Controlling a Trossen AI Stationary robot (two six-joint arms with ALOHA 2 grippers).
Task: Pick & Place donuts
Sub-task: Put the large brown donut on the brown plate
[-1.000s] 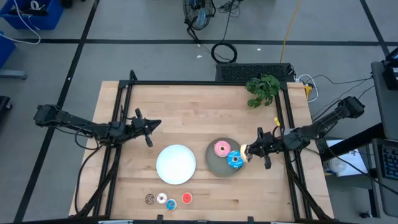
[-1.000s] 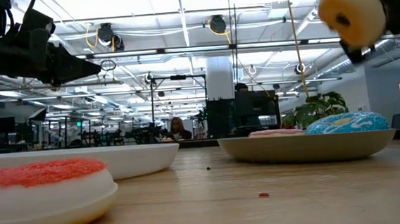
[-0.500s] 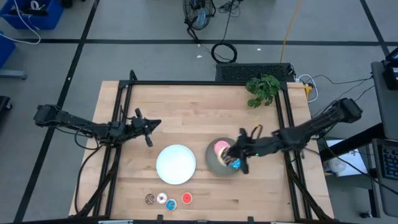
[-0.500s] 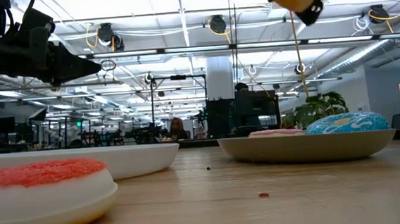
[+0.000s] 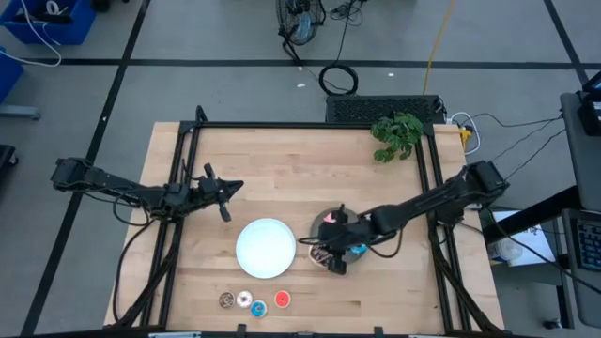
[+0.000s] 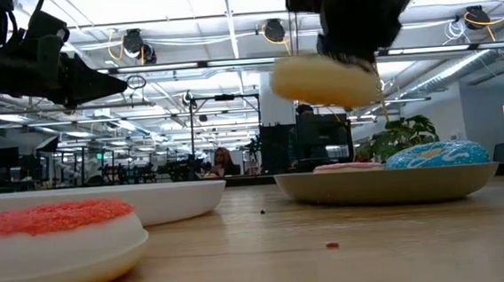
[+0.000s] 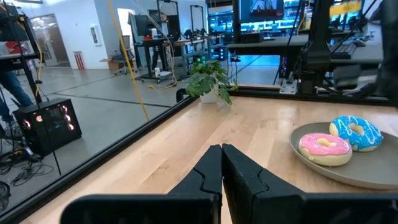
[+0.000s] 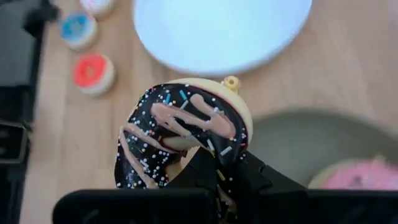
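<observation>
Right gripper (image 8: 214,163) pinches the chocolate-iced sprinkled toy ring donut (image 8: 180,130) above the round grey plate's (image 5: 322,246) edge, beside the round white plate (image 5: 266,247). Left gripper (image 7: 222,163) hangs pressed together.

**The room around your table**

You are working at a light wooden table (image 5: 282,160) framed by black rails, standing on a grey floor (image 5: 188,84) crossed by dark lines. Beyond the table's far edge a coiled black cable (image 5: 339,80) lies on that floor, and a yellow cord (image 5: 438,38) runs away from the table. A potted green plant (image 5: 396,134) sits at the table's far right corner. Past the table, you look into a large open hall under rows of bright ceiling lights (image 6: 202,69), with desks, monitors (image 6: 323,140) and a seated person (image 6: 223,161) far behind.
</observation>
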